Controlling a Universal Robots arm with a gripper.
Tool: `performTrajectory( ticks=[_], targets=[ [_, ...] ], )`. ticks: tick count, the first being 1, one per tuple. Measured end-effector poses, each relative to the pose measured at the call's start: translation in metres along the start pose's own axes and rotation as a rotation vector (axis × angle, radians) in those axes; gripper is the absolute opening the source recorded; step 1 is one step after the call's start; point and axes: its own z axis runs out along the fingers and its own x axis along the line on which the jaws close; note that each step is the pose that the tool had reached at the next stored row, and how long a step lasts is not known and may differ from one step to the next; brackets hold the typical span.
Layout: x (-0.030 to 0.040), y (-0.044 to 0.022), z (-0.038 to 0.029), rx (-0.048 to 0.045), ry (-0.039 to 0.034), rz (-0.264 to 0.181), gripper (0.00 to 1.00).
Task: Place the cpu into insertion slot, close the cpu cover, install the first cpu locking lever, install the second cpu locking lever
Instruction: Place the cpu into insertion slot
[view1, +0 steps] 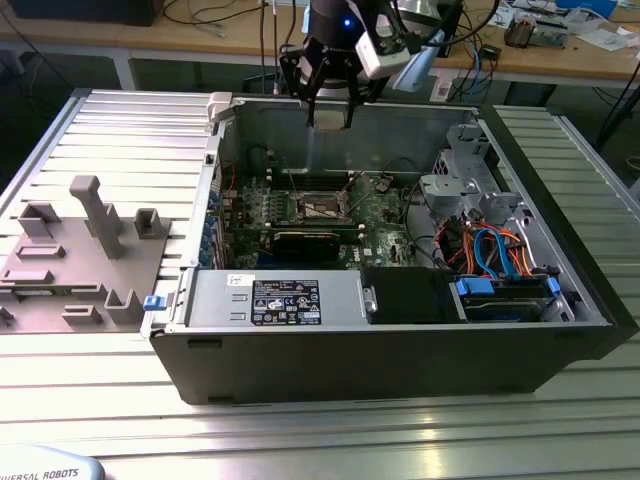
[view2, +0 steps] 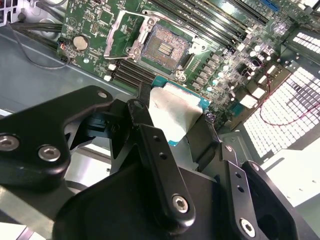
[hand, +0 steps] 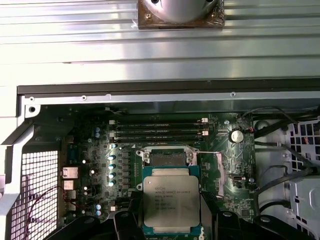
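One cpu (hand: 171, 200), one insertion slot (view2: 165, 47), one computer case (view1: 450, 350)

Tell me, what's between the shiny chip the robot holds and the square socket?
Nothing blocks the way. In the second wrist view the cpu, pinched in the gripper, hangs near the insertion slot with only open air between.

Bright light, strong glare (blown-out), soft shadows

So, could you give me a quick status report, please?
End effector shut on cpu, held above the board. Slot empty, cover open. Nothing seen blocking the slot.
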Motion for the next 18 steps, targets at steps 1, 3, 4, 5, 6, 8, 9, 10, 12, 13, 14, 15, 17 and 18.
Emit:
performTrajectory(
  ticks=[1,3,4,5,6,8,9,10,12,13,14,15,17,18],
  targets=[
    [0.0000,0.0000,0.0004,-0.0001,0.0001,0.000,0.54],
    [0.0000,-0.0001,0.0006,0.0000,0.0000,0.000,0.54],
    [0.0000,-0.0001,0.0009,0.0000,0.0000,0.000,0.54],
    [0.0000,-0.0001,0.0009,0.0000,0.0000,0.000,0.54],
    [0.0000,-0.0001,0.0011,0.0000,0.0000,0.000,0.54],
    [0.0000,-0.0001,0.0015,0.0000,0.0000,0.000,0.54],
    [0.0000,-0.0002,0.0017,0.0000,0.0001,0.000,0.54],
    [0.0000,-0.0002,0.0019,-0.0001,0.0000,0.000,0.54],
    [0.0000,-0.0002,0.0021,0.0000,0.0001,0.000,0.54],
    [0.0000,-0.0002,0.0023,0.0000,0.0000,0.000,0.54],
    [0.0000,-0.0002,0.0024,0.0000,0.0000,0.000,0.54],
    [0.0000,-0.0002,0.0026,0.0000,0.0000,0.000,0.54],
    [-0.0001,-0.0003,0.0029,0.0000,0.0000,0.000,0.54],
    [-0.0001,-0.0003,0.0035,0.0000,0.0000,0.000,0.54]
  ],
)
